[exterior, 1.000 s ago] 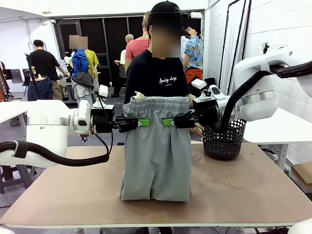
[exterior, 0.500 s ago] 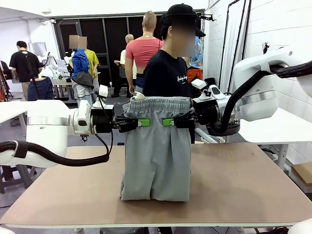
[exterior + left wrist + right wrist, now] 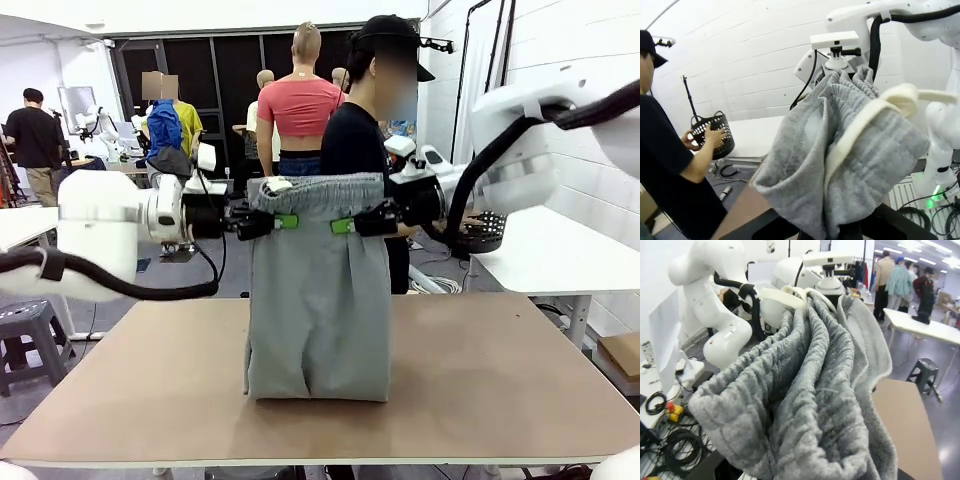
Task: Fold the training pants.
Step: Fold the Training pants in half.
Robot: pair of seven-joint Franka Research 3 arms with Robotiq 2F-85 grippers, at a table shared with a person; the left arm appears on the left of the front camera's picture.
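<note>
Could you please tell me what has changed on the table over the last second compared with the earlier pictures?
Both arms lifted the training pants slightly, so the waistband now sits higher while the leg ends still rest on the table. The person carried the black basket off the table's right end toward the side table. The left gripper and right gripper stayed shut on the waistband.

Brown rectangular counter in front. Black perforated plastic basket at white side table on the right, person in black T-shirt touching it. Grey step stool on floor left.
</note>
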